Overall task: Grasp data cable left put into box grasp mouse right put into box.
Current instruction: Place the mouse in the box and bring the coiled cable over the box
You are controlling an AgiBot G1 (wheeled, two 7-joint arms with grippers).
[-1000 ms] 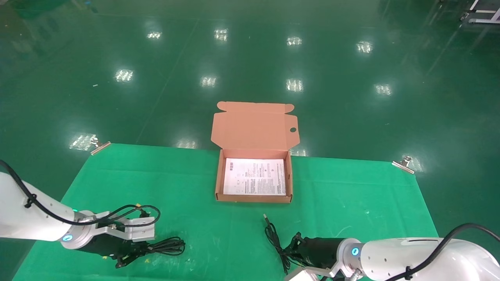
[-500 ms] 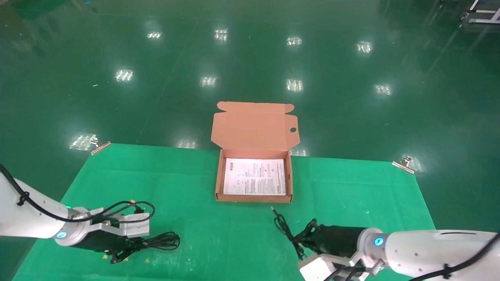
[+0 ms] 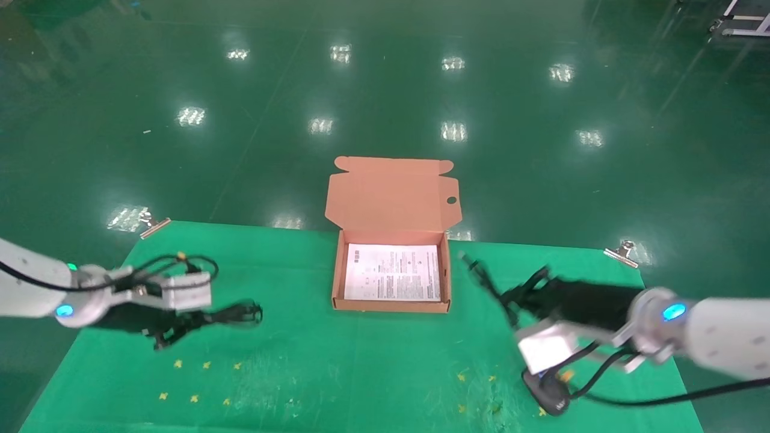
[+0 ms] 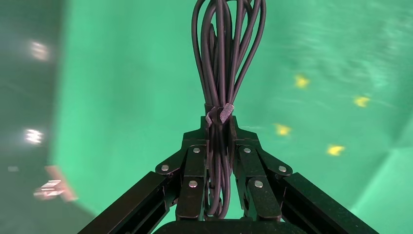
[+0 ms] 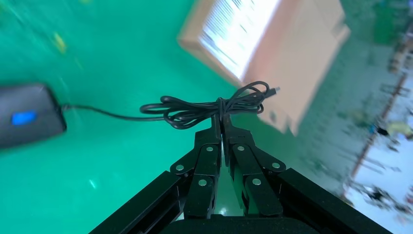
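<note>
The left gripper [image 3: 180,328] is raised above the green tabletop [image 3: 337,373] near its left edge, about midway between the near and far edges. Its fingers [image 4: 195,180] are closed tight on the data cable [image 3: 231,314], pinching the looped black bundle just below the small grey tie that binds it (the wrist view shows this plainly). The loops stick out past the fingertips toward the middle of the tabletop, clear of the cloth.

The right gripper [image 3: 520,294] is over the right half of the tabletop, just beside the right wall of the box [image 3: 391,307] but not touching it. Its fingers [image 5: 209,161] are pressed together on the bundled part of the mouse cord [image 5: 214,109], with the USB plug end [image 3: 466,258] pointing toward the far right corner of the box. The mouse [image 3: 544,394] itself is not gripped; it hangs or lies low near the near right corner of the tabletop, joined to the bundle by a stretch of cord, and I cannot tell whether it touches the cloth.

The box sits at the middle of the far edge with its flap lid [image 3: 391,192] standing open behind it. A white printed sheet [image 3: 391,273] lies flat inside, and nothing rests on it.
</note>
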